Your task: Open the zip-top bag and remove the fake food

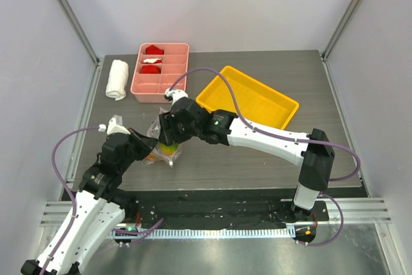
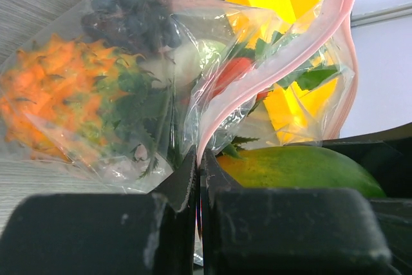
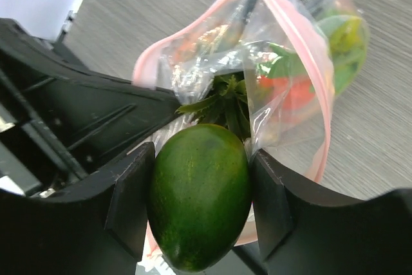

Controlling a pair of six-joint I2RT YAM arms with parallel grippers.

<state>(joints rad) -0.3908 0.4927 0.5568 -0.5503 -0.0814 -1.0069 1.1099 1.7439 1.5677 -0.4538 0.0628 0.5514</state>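
Toward the near left corner of the counter: the left gripper, closed to almost no gap, pinching a fold of the zip-top bag right below the pale pink zip strip. Reaches in from the near left edge in the top view.

Just beside those fingers, at the bag's mouth: the mango, green going to orange. Held by the right gripper, set about as wide as the fruit, one finger pressing on each side. Touches the green leaves that stick out of the mouth; cannot tell if fully out of the plastic.

Behind the mango: the bag with the strip parted into an open loop, left of the counter's middle. Cannot tell whether resting on the surface or lifted. Inside, the other fake food: dark grapes at the closed end, a blurred orange piece, a red piece, more green leaves.

Farther on, toward the far edge: a yellow tray right of the middle, a pink divided tray left of it, and a rolled white towel near the far left corner.
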